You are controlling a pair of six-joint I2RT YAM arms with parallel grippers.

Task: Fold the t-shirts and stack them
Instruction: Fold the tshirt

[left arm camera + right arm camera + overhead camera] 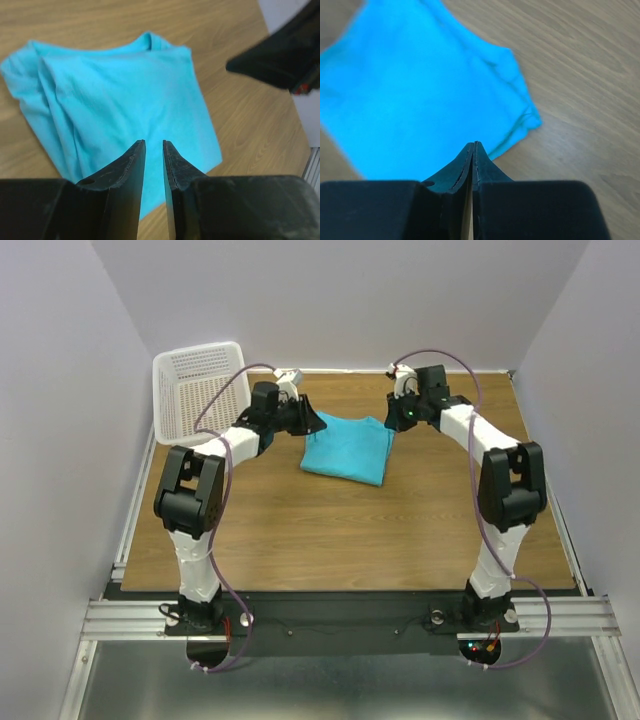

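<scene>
As t-shirt [348, 448] lies on table [330, 530] | walls [340, 300] pale | left claw [154, 145] ajar | right claw [473, 145] clenched

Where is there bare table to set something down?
Bare: the wide stretch of table between the shirt and the arms' bases. Crowded: the far middle, where the left gripper and right gripper flank the shirt, and the far left corner, taken by the basket.

t-shirt [347, 448] on the table [330, 530] toward its far middle, left end effector [316, 423] at its left side, right end effector [393, 421] at its right, basket [195, 385] on the far left corner
</scene>
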